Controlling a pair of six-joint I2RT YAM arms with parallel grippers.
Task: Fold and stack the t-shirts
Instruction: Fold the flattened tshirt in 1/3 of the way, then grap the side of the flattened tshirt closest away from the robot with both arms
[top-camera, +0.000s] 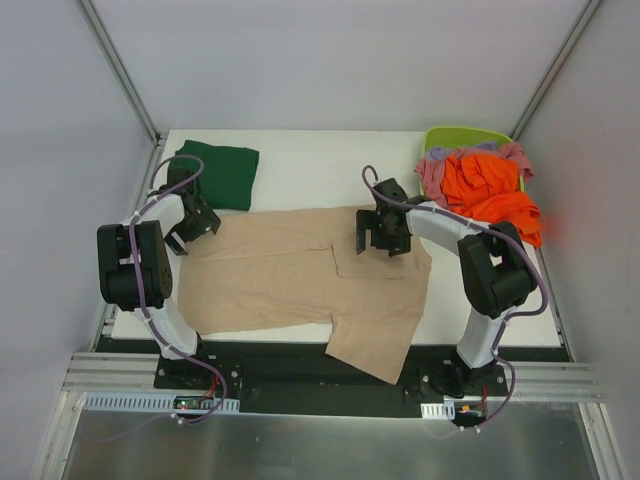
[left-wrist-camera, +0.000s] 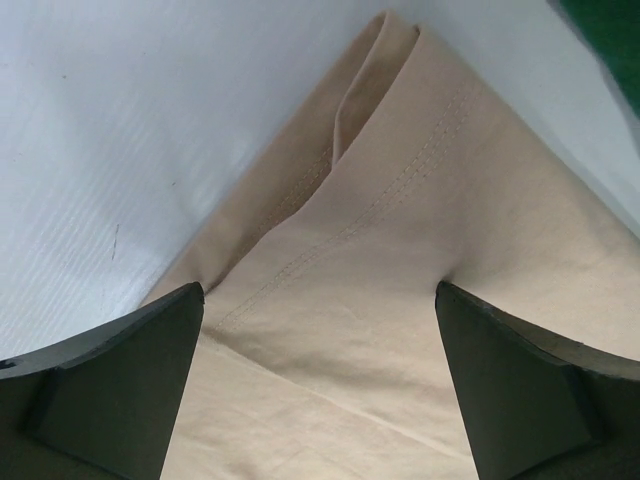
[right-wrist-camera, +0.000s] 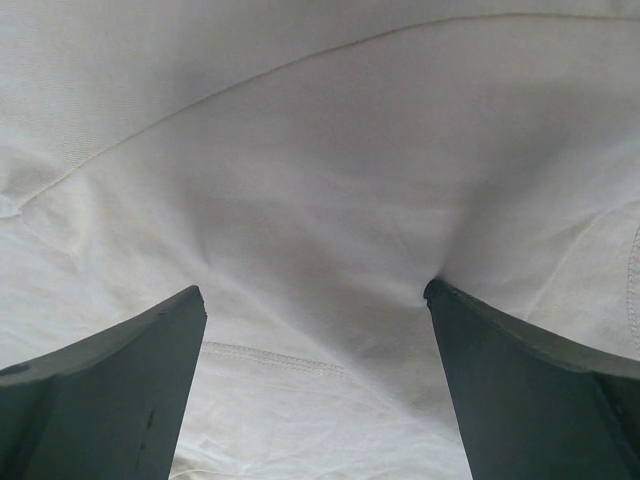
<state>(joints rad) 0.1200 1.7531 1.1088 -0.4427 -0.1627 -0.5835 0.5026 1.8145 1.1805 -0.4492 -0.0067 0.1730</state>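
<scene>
While the basket (top-camera: 455, 136) at the far right corner holds an orange shirt (top-camera: 492, 190) and a pink shirt (top-camera: 431, 176) in a heap, the beige shirt (top-camera: 290, 275) lies spread on the surface (top-camera: 305, 165) near the folded green shirt (top-camera: 222, 172), with the left tool (left-wrist-camera: 320, 295) and right tool (right-wrist-camera: 315, 295) both gaping wide over its cloth.

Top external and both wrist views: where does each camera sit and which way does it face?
Top external: above and behind the arm bases, looking down on the table; the left arm, right arm, beige t-shirt, dark green t-shirt and basket show.
Left wrist: on the left gripper, looking down at the beige t-shirt's stitched edge on the table; open jaws frame it.
Right wrist: on the right gripper, close over beige cloth; open jaws frame it.
Shared: all three see the beige t-shirt.
</scene>
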